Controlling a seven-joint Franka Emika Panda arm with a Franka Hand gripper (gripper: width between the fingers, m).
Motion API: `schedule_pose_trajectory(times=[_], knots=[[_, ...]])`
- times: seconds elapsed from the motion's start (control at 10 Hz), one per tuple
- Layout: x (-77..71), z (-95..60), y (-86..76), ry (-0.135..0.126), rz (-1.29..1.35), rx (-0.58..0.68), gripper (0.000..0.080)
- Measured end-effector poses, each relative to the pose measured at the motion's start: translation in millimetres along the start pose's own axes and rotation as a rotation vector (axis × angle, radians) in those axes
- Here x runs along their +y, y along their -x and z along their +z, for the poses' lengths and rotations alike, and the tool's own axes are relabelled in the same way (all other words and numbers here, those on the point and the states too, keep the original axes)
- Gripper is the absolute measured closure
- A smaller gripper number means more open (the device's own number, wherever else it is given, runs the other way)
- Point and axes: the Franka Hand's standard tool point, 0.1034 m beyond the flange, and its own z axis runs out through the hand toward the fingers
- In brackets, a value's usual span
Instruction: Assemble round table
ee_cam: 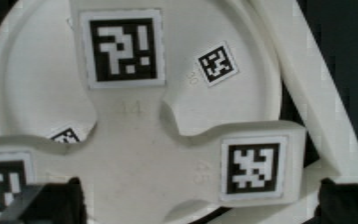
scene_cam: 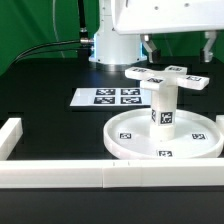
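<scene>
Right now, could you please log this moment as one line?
cylinder: upright on disc | cross piece: atop cylinder | gripper: above cross piece, grip unclear

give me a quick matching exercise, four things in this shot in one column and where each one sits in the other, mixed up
Things:
1. cross-shaped piece
2. cylinder
3. rimmed disc
4. marker board

Places:
A. flat on the table, to the exterior view's left of the disc
B. upright at the disc's centre
C. on top of the cylinder
D. on the table beside the white wall bar

Pairs: 1-C, 2-B, 3-D, 4-A
</scene>
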Motion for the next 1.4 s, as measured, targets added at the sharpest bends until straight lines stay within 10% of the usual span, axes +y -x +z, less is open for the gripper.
schedule_pose_trajectory(times=[0.6, 1.0, 1.4], knots=[[0.5, 1.5, -0.3, 0.005, -0.378, -0.001, 0.0150], [-2.2, 1.1, -6.5, 0.072, -0.874, 0.001, 0.0150], [1.0, 0.9, -8.1, 0.074, -1.095, -0.008, 0.0150]])
